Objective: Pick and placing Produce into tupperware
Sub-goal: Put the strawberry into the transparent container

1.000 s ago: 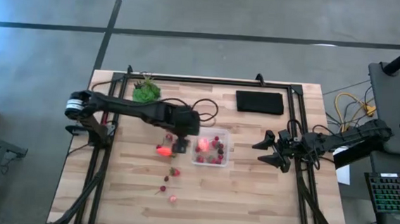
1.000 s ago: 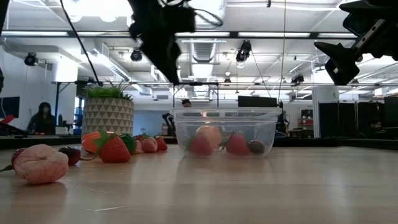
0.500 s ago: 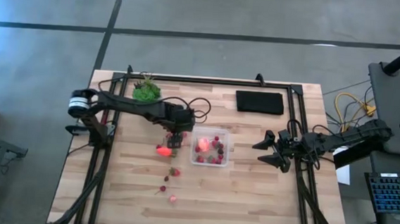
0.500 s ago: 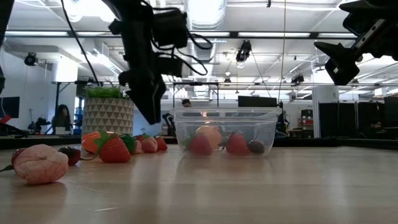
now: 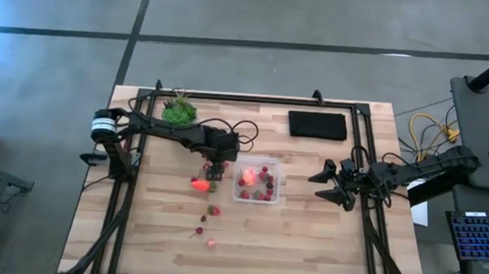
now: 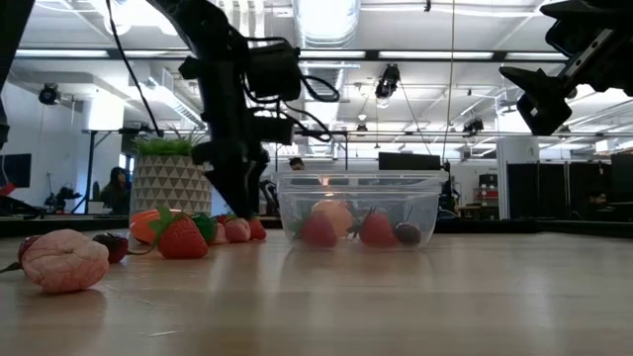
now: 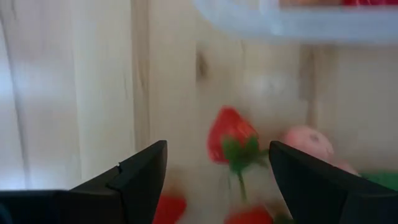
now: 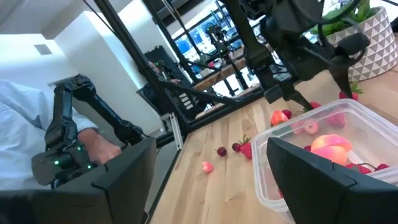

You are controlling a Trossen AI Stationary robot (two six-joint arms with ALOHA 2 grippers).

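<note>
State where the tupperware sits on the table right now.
In the high view, the tupperware sits near the table's centre, just right of the open left gripper, with loose produce on its left.

The table [image 5: 306, 236] is pale blond wood in lengthwise planks, framed by black rails. Both arms are dark, almost black. The tupperware [image 5: 258, 181] is clear and whitish, with red berries and a pink-orange round fruit [image 6: 331, 215] inside. Left of it lies a bright orange-red piece [image 5: 198, 184], and nearer, small red strawberries [image 5: 213, 210] with green caps. A pale pink lumpy piece [image 6: 65, 260] sits nearest. At the far left, a green leafy plant [image 5: 178, 111] stands in a white pot [image 6: 173, 185] patterned with grey triangles. A plain black pad [image 5: 317, 125] lies far right.
</note>
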